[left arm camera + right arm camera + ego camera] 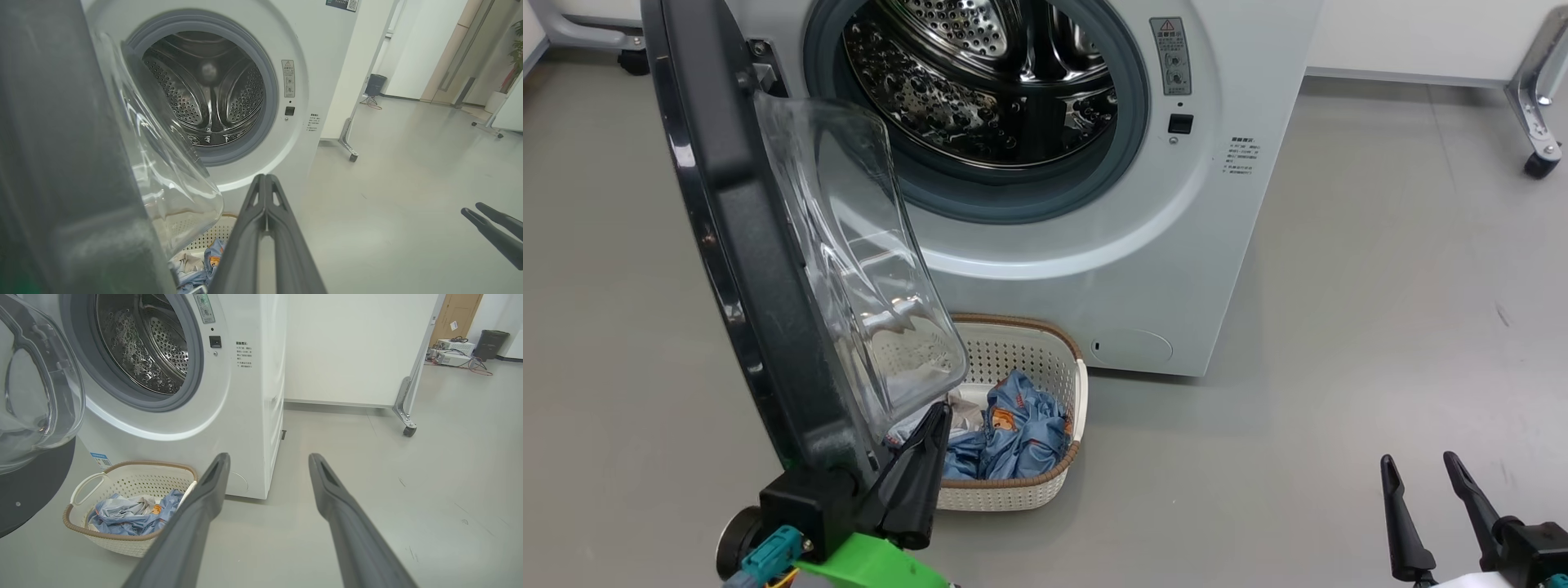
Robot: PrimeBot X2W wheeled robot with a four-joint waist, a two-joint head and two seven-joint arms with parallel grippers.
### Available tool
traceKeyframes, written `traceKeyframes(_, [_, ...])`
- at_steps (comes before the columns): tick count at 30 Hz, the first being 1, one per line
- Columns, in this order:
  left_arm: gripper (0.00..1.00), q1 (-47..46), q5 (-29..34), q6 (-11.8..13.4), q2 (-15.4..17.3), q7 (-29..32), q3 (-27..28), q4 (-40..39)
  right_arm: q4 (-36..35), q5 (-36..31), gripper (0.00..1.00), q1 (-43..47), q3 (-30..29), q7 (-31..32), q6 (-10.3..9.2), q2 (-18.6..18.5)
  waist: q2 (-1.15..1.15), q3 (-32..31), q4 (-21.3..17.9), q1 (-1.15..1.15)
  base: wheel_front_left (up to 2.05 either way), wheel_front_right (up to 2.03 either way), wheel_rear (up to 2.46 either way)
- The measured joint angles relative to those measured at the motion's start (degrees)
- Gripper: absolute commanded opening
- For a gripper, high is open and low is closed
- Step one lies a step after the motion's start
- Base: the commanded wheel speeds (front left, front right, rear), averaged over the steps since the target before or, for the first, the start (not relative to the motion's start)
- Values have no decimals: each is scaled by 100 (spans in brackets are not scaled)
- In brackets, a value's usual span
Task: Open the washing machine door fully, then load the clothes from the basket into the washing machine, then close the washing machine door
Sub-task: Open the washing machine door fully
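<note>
As the washing machine door [760, 269] is opened only partly, an outward push is called for from the shut, empty left claw [935, 425], the right claw [1419, 460] being spread wide, empty.

Bright, even indoor light, soft shadows; steel drum [988, 82] glints; door [61, 163] blurs at nine o'clock, left wrist view.
</note>
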Motion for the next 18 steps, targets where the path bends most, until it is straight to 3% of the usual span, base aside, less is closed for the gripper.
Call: traceKeyframes(18, [0,-258,142,155,-4,358,-210,170,-2,-51,100,-2,-243,0,51,119,0,159,520,0,0,0,0])
